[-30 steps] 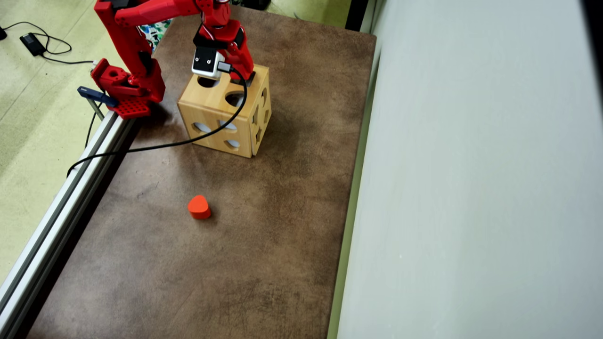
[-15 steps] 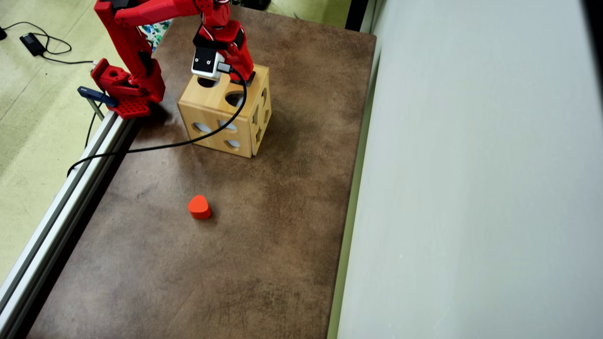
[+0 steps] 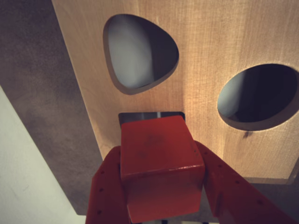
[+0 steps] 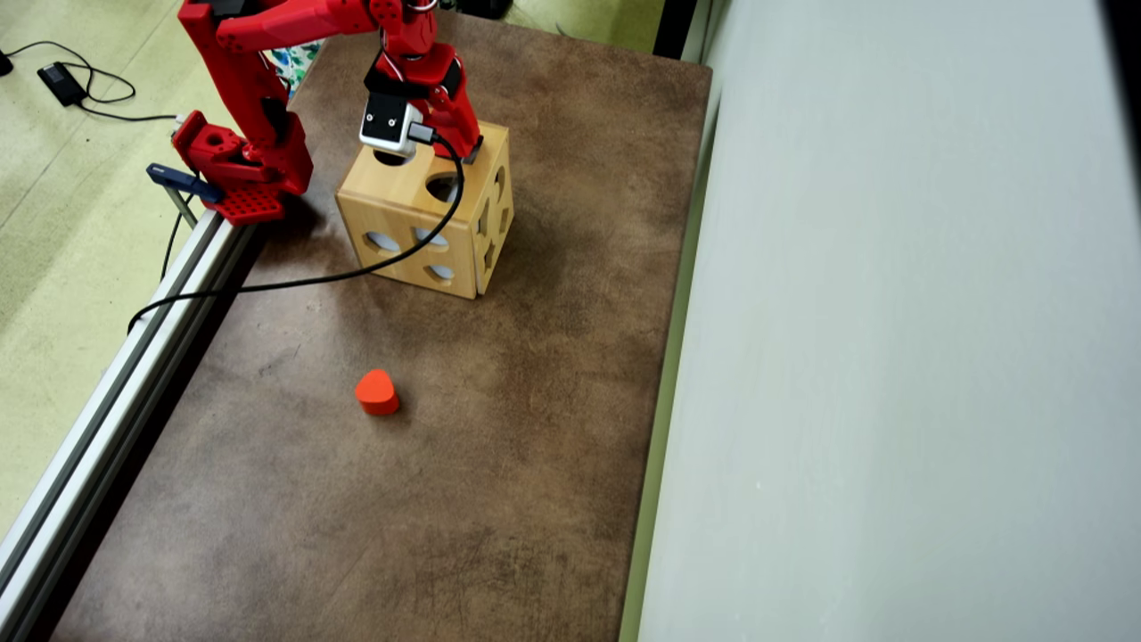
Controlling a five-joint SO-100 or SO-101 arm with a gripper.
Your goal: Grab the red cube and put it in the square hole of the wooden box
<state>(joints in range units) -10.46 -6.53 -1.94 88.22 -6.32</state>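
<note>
Holding the red cube [image 3: 161, 170] between its two red fingers [image 3: 106, 196], the gripper [image 3: 163, 205] hangs over the top face of the wooden box [image 4: 401, 209], closed on the block from the left and right sides as the wrist view shows them. In that view the cube sits just in front of the square hole [image 3: 150, 115], whose dark straight edge and two corners peek out beyond the cube's far edge; the rest of the opening is hidden behind the block. The cube looks slightly twisted against the hole's straight edge, so the faces may not be fully square to the cutout, though the angle is hard to judge. Farther on, the same wooden face carries a rounded heart-like hole [image 3: 140, 51] and, to the right, a round hole [image 3: 259, 95]; neither is the target. The move ahead turns on one relation: the hole lies straight below and a little beyond the held cube, so the block likely needs a small shift toward the far side and a slight turn before it can drop through. In the overhead view the arm [image 4: 267, 53] reaches over the box from the far left of the tabletop [image 4: 535, 401], and the cube itself is hidden there. An orange-red heart block [image 4: 377, 392] lies well apart on the near part of the tabletop.
</note>
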